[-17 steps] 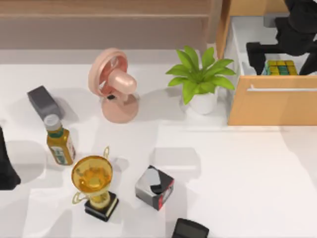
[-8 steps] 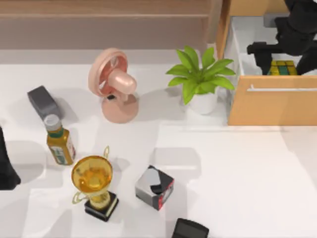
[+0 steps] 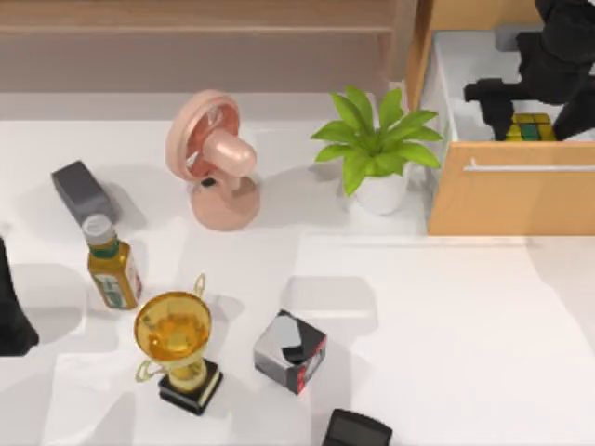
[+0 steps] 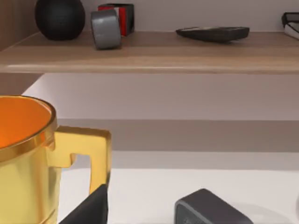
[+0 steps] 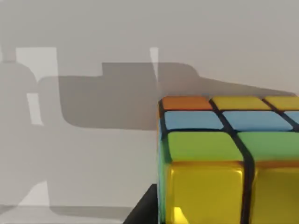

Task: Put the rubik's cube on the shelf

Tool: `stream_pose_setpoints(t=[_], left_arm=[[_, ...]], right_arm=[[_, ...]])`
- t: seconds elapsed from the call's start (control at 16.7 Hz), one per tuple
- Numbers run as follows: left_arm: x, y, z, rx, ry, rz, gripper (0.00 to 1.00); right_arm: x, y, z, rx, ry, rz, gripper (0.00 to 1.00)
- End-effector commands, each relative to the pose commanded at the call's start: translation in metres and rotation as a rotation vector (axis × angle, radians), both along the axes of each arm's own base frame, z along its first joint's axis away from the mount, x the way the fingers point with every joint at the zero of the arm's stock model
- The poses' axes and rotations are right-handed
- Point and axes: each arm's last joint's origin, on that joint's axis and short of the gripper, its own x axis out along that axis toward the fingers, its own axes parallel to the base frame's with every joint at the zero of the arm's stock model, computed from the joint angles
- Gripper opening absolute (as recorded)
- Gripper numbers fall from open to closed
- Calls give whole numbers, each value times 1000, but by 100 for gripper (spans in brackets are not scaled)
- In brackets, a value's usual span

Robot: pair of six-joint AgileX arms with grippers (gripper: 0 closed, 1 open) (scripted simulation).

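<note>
Right arm's up at the top right, its gripper (image 3: 535, 110) hanging over the open drawer of the light wood cabinet (image 3: 511, 200). The rubik's cube (image 3: 530, 127) sits inside that drawer, right under the gripper; from the wrist its yellow, green and blue squares (image 5: 224, 158) loom close. Whether the fingers are spread or pinching the cube, I can't tell. The shelf (image 3: 195, 42) runs along the back, well apart. Left arm sits parked at the table's left edge, beside the gold trophy (image 3: 174, 334).
</note>
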Motion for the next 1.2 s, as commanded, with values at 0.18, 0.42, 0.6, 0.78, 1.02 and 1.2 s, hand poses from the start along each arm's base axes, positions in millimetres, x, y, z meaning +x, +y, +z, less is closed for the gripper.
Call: stream_pose_setpoints(t=[0.18, 0.42, 0.6, 0.78, 1.02, 1.2], left_arm=[[0, 0, 0, 0, 0, 0, 100], [0, 0, 0, 0, 0, 0, 100], [0, 0, 0, 0, 0, 0, 100], [0, 0, 0, 0, 0, 0, 100], [0, 0, 0, 0, 0, 0, 100], [0, 0, 0, 0, 0, 0, 100]], right_arm=[[0, 0, 0, 0, 0, 0, 0], [0, 0, 0, 0, 0, 0, 0], [-2, 2, 3, -8, 7, 0, 0], [-7, 3, 14, -33, 28, 2, 0], [-6, 2, 28, -26, 15, 3, 0], [-1, 2, 30, -5, 2, 2, 0]])
